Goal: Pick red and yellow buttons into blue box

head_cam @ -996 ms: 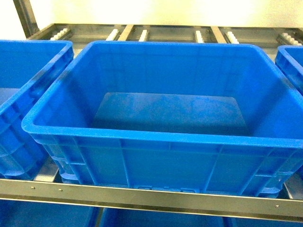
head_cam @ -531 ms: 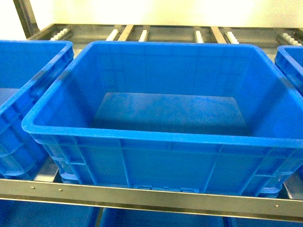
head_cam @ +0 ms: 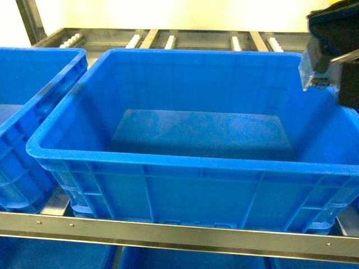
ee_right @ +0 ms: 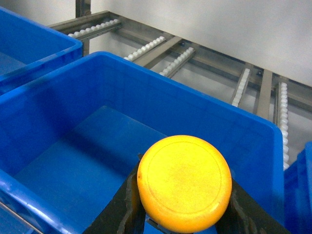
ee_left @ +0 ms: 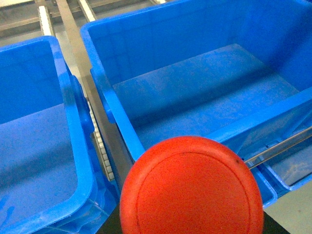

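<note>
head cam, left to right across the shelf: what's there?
Neighbouring blue crate → blue box, nothing visible inside → right hand coming in at the top right corner, yellow button in it → sliver of another blue crate at the right edge.

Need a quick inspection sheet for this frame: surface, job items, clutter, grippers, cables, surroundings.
Surface: metal rack rail carries the crates; roller tracks behind.
Job's things: blue box holds nothing visible; red button fills the left wrist view, outside the box's corner; yellow button hangs over the box at its right wall.
Clutter: nothing seen.
Grippers: right gripper shut on the yellow button, its fingers at both sides; left gripper hidden behind the red cap, presumably holding it.
Cables: nothing seen.
Surroundings: neighbouring blue crates left and right; pale wall behind.
</note>
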### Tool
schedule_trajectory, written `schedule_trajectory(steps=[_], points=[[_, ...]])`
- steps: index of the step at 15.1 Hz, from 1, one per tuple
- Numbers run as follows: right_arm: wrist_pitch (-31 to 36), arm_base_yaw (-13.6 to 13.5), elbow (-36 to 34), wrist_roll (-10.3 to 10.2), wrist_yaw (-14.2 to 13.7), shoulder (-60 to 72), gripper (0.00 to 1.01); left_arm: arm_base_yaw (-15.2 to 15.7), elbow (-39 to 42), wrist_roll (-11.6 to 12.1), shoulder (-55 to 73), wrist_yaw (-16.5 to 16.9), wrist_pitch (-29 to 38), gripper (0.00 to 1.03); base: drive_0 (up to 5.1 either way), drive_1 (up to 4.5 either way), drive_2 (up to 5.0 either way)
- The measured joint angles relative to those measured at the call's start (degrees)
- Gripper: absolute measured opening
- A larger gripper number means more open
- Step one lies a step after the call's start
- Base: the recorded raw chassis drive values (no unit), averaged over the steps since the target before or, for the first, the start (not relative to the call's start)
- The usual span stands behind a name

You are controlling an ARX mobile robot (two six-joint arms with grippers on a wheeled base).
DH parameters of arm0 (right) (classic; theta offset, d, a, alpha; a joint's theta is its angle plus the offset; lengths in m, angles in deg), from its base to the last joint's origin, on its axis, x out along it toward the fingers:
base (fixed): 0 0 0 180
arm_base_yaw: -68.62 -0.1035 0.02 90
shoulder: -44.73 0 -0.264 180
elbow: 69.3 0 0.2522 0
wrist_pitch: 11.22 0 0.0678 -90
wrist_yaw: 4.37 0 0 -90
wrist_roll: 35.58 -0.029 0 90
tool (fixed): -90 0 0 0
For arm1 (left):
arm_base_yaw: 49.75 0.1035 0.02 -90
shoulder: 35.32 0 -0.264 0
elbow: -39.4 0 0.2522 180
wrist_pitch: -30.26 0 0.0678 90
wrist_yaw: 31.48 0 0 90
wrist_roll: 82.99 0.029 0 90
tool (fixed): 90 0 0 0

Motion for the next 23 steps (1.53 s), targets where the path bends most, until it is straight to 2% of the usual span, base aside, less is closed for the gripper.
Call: schedule_trajectory(steps=[1, 2, 4, 6, 10, 12, 13, 16, 17, 19, 21, 22, 23], points=[[1.36, -1.03, 1.86, 1.44, -0.04, 3.52, 0.3, 0.0, 0.0, -0.02, 0.0, 0.0, 0.0, 0.23, 0.0, 0.0, 0.0], [-1.51, -1.68, 5.16, 2.1, 0.13, 7.04, 0.3, 0.0, 0.0, 0.0, 0.0, 0.0, -0.02, 0.23, 0.0, 0.0, 0.0], [-9.2, -1.51, 12.02, 3.06, 0.02, 13.55, 0.3, 0.0, 0.0, 0.0, 0.0, 0.0, 0.0, 0.23, 0.0, 0.0, 0.0], [-17.05, 0.13, 17.94, 3.15, 0.17, 19.37, 0.3, 0.0, 0.0, -0.02, 0.0, 0.0, 0.0, 0.23, 0.0, 0.0, 0.0], [-18.45, 2.49, 21.9, 4.55, -1.03, 23.21, 0.3, 0.0, 0.0, -0.02, 0.0, 0.0, -0.02, 0.23, 0.0, 0.0, 0.0], [-18.38, 4.2, 26.53, 7.15, -2.73, 27.61, 0.3, 0.0, 0.0, 0.0, 0.0, 0.02, 0.0, 0.23, 0.0, 0.0, 0.0], [-18.03, 4.85, 29.57, 8.85, -4.46, 32.89, 0.3, 0.0, 0.0, 0.0, 0.0, 0.0, 0.0, 0.23, 0.0, 0.0, 0.0], [-17.03, 6.36, 30.56, 9.09, -8.35, 35.34, 0.3, 0.0, 0.0, -0.02, 0.0, 0.0, 0.0, 0.23, 0.0, 0.0, 0.0], [-16.85, 6.69, 30.47, 9.11, -8.57, 35.32, 0.3, 0.0, 0.0, -0.02, 0.0, 0.0, 0.0, 0.23, 0.0, 0.0, 0.0], [-16.85, 6.64, 30.32, 9.18, -8.57, 35.32, 0.54, 0.0, 0.0, 0.0, 0.0, -0.02, 0.0, 0.23, 0.0, 0.0, 0.0], [-16.85, 6.67, 30.32, 9.18, -8.57, 35.32, 0.83, 0.0, 0.0, 0.0, 0.0, 0.0, 0.0, 0.23, 0.0, 0.0, 0.0], [-16.85, 6.67, 30.32, 9.18, -8.57, 35.32, 0.94, 0.0, 0.0, 0.0, 0.0, 0.0, 0.0, 0.23, 0.0, 0.0, 0.0], [-16.85, 6.64, 30.32, 9.16, -8.57, 35.32, 0.99, 0.0, 0.0, 0.0, 0.0, 0.0, 0.0, 0.23, 0.0, 0.0, 0.0]])
